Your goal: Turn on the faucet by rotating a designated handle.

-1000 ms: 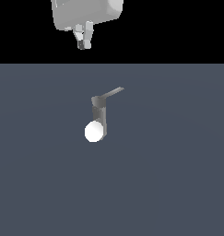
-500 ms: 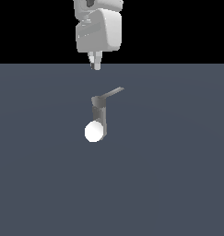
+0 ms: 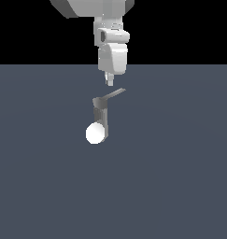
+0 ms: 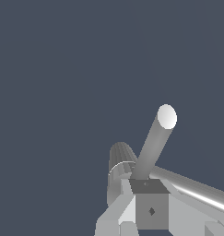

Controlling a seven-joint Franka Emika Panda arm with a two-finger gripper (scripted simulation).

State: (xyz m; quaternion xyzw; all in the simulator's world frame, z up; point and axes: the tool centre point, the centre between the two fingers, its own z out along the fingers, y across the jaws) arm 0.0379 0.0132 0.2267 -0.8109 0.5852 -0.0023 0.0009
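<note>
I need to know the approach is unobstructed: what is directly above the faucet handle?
Above the handle hangs the gripper, tips close over it, apparently not touching. Nothing else is above it. Whether the jaws are open cannot be told.

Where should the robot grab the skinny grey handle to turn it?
Probably near the free end of the handle, coming down from above where the gripper hangs. That thin bar sticks sideways from the faucet top, so its far tip likely turns easiest.

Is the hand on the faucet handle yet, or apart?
Apart: the white robot hand hangs just above the thin grey handle bar, a gap showing between them.
</note>
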